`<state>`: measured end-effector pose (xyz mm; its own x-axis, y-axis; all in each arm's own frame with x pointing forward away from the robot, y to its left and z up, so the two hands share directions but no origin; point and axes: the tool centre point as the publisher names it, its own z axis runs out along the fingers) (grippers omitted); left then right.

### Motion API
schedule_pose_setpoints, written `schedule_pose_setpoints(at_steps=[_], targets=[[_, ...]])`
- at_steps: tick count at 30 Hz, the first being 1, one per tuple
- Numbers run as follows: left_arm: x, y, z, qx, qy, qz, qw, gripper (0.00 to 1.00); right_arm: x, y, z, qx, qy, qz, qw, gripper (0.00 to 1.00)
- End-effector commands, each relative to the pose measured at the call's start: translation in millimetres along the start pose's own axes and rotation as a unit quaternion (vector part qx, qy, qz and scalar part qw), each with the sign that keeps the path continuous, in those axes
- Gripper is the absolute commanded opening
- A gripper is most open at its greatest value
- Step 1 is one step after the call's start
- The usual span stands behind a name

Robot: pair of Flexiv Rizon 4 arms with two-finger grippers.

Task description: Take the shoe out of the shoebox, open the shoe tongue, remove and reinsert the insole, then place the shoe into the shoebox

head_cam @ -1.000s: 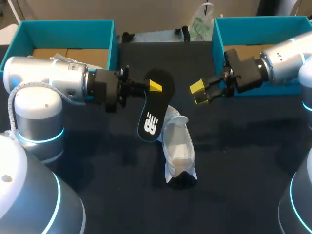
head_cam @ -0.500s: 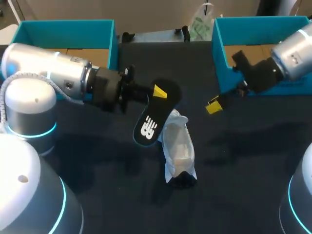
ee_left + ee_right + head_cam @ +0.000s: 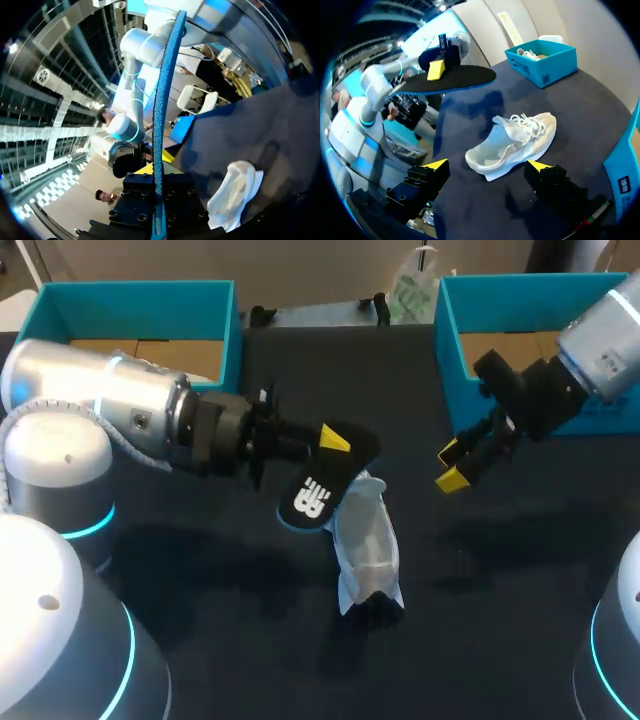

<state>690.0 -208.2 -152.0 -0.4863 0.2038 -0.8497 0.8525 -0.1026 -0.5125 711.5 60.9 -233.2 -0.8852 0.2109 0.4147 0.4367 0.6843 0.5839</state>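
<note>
Left wrist cam just shows the insole [image 3: 161, 100] edge-on, right wrist cam shows my left gripper [image 3: 437, 74] pinching it flat above the white shoe [image 3: 512, 140] on the table [image 3: 580, 100]; right gripper [image 3: 451, 466] hangs wide open, angled down

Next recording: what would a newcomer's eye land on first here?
The black insole, clamped at one end in the left end effector and raised off the table, stands out most. Just beside it the white shoe sits on the table, while the right end effector hangs open near the right teal shoebox.
</note>
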Motion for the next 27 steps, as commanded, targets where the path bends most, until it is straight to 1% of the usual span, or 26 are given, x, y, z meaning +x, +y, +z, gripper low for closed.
schedule_pose_setpoints(at_steps=[1,2,13,14,16,17,18,19,21,22,27], targets=[[11.5,-29.9,-0.6,0.027,-0.031,-0.125,0.991,0.00,16.1,-12.7,2.3,0.061,-0.051,-0.040,0.996,1.00],[14.1,-37.3,-4.0,0.020,-0.031,-0.115,0.993,0.00,16.1,-12.7,2.3,0.061,-0.051,-0.040,0.996,1.00],[14.1,-37.3,-4.0,0.020,-0.031,-0.115,0.993,0.00,16.1,-12.7,2.3,0.061,-0.051,-0.040,0.996,1.00],[18.1,-36.4,0.6,0.017,-0.035,-0.124,0.992,0.00,15.2,-11.0,3.4,0.063,-0.056,-0.062,0.995,1.00],[27.5,-40.7,4.8,0.030,-0.041,-0.134,0.990,0.00,15.9,-12.2,9.2,0.089,-0.071,-0.072,0.991,1.00],[32.9,-42.9,6.6,0.039,-0.042,-0.137,0.989,0.00,17.3,-14.1,12.6,0.089,-0.077,-0.087,0.989,1.00],[38.4,-43.8,8.2,0.040,-0.045,-0.142,0.988,0.00,17.6,-17.2,16.8,0.090,-0.076,-0.092,0.989,1.00],[43.5,-44.6,9.6,0.041,-0.047,-0.146,0.987,0.00,16.9,-20.4,21.5,0.101,-0.083,-0.100,0.986,1.00],[53.0,-46.0,12.0,0.041,-0.056,-0.164,0.984,0.00,15.2,-27.1,29.7,0.099,-0.081,-0.106,0.986,1.00],[57.1,-47.2,13.3,0.039,-0.057,-0.168,0.983,0.00,15.0,-30.0,33.6,0.105,-0.086,-0.110,0.985,1.00],[72.8,-49.2,17.5,0.042,-0.067,-0.197,0.977,0.00,16.5,-38.1,51.9,0.114,-0.094,-0.127,0.981,1.00]])
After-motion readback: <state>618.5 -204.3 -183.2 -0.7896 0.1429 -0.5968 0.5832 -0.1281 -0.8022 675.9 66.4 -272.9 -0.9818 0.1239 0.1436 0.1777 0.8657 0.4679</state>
